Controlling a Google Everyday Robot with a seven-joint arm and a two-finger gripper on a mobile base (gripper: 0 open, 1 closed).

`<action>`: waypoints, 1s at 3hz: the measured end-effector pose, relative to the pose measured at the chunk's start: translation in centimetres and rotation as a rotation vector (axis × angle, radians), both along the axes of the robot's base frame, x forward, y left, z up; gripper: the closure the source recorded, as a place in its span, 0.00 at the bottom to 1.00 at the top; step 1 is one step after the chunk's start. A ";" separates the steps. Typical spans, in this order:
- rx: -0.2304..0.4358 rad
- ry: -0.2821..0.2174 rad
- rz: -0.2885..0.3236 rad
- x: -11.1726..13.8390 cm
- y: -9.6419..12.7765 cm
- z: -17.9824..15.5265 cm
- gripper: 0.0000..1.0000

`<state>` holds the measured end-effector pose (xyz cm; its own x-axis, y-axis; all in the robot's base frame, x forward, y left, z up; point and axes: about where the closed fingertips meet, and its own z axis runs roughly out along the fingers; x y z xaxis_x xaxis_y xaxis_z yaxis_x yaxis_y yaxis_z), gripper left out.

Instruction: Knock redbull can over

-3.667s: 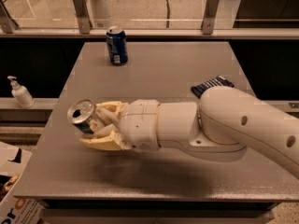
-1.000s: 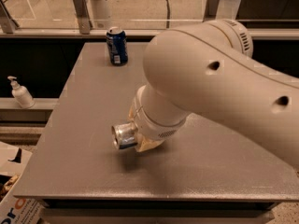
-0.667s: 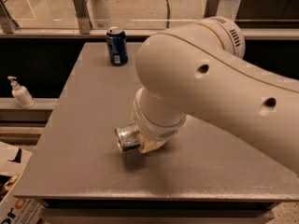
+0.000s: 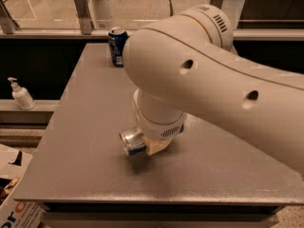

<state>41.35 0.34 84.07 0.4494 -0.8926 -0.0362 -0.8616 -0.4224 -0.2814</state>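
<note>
The redbull can (image 4: 131,142) is held on its side in my gripper just over the grey table (image 4: 85,127), its shiny silver top facing left and a strip of blue showing below. My gripper (image 4: 156,144) is right over the can, pointing down, with a cream fingertip (image 4: 158,146) against the can's right part. The big white arm and wrist (image 4: 190,70) cover most of the can's body and the rest of the gripper.
A darker all-blue can with a white label (image 4: 117,46) stands upright at the table's far edge. A white pump bottle (image 4: 21,94) stands on a ledge to the left. A cardboard box (image 4: 12,198) sits at the lower left. Metal posts (image 4: 83,8) line the back.
The can, held tilted in my gripper at the left earlier, now is held sideways just over the table's middle. Over the last second can and gripper have shifted slightly right, and the arm fills more of the view.
</note>
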 end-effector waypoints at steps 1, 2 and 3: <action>-0.049 0.015 0.040 -0.3 0.0 -0.4 1.00; -0.093 0.036 0.084 -0.7 0.3 -1.1 1.00; -0.132 0.059 0.125 -1.2 0.7 -2.0 1.00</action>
<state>40.11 1.00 82.09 0.5572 -0.8290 0.0479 -0.8137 -0.5567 -0.1672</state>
